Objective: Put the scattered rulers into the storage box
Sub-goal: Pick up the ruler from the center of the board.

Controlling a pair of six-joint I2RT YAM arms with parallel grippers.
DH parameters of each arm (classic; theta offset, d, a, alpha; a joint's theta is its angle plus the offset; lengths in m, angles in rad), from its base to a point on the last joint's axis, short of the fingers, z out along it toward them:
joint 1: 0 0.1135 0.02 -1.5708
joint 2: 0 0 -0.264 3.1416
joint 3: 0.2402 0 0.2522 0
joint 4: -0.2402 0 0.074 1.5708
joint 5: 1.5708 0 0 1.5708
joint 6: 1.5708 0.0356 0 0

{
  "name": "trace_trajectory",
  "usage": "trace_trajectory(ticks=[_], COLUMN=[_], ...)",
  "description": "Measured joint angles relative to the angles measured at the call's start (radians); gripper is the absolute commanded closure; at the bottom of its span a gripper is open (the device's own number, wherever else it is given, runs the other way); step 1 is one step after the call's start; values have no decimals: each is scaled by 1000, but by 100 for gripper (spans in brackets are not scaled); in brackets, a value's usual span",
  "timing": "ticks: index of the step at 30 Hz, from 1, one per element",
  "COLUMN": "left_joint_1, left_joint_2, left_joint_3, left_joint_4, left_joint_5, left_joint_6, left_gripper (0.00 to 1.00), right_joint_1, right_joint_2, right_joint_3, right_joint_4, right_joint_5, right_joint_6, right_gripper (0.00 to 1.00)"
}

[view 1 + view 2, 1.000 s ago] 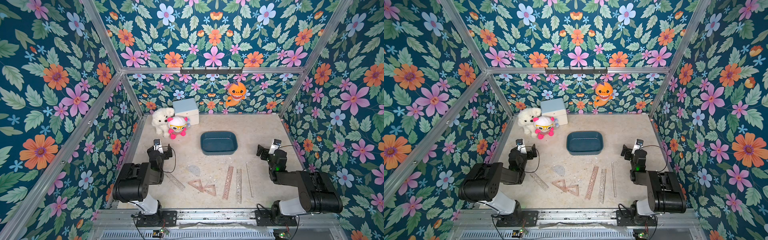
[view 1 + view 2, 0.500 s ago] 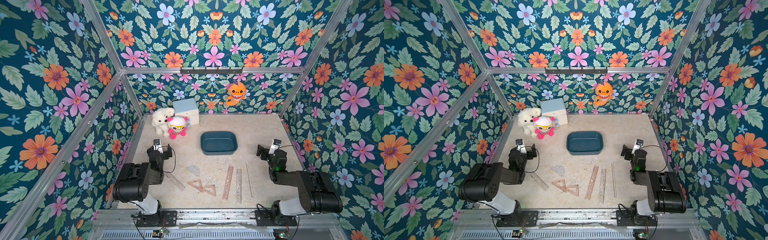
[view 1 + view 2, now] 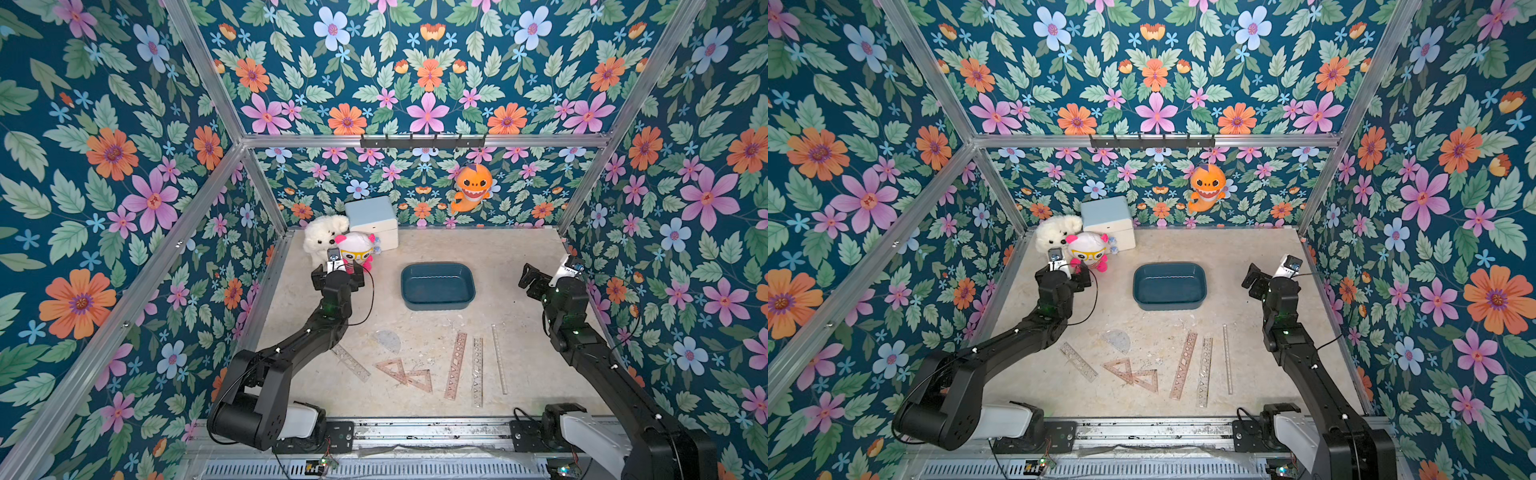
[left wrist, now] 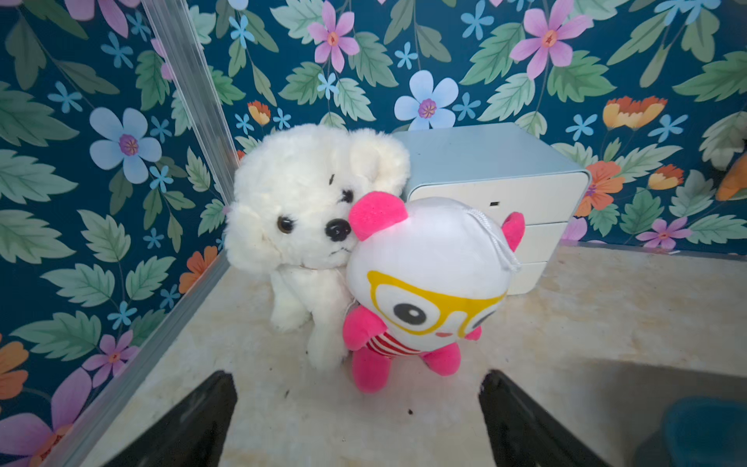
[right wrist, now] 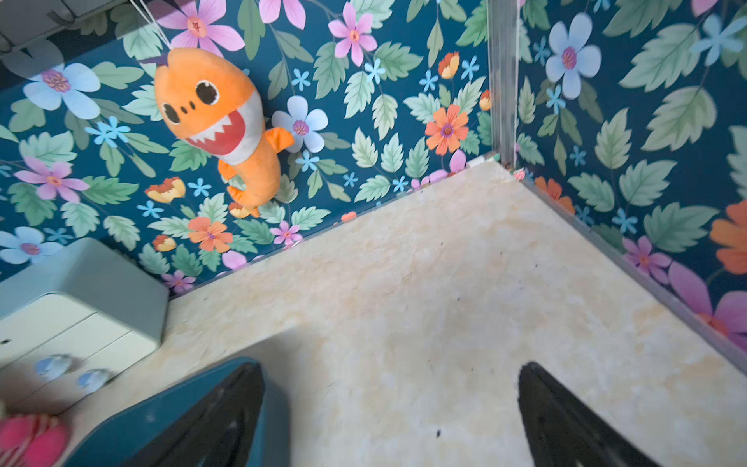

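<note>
The box (image 3: 437, 284) is empty; the rulers (image 3: 456, 365) lie at its 6 o'clock. The left gripper (image 4: 355, 416) and right gripper (image 5: 392, 404) stand spread.

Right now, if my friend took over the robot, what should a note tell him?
Left gripper: open, empty, facing the plush toys.
Right gripper: open, empty, right of the storage box.
Rulers: all seven flat on the table, nearer the robot than the box: four strips, two triangles, one protractor.
Box: empty.
Done: nothing yet.
Left: every ruler goes into the box.
</note>
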Motion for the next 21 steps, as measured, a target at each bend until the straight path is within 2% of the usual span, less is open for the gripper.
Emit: trace_trajectory(ticks=[5, 11, 17, 21], left_joint_1=[-95, -182, -196, -197], left_joint_2=[50, 56, 52, 45], left_joint_3=[119, 163, 182, 218], left_joint_4=[-246, -394, -489, -548], left_joint_5=[-39, -10, 69, 114], left_joint_6=[-138, -237, -323, -328], left_gripper=[1, 1, 4, 9], right_joint_1=[37, 203, 252, 280], right_joint_2=[7, 44, 64, 104], right_joint_3=[82, 100, 48, 32], right_joint_4=[-296, -564, -681, -727], right_joint_5=[-78, -115, -140, -169], right_joint_6=[90, 151, 242, 283], right_gripper=[1, 1, 44, 59])
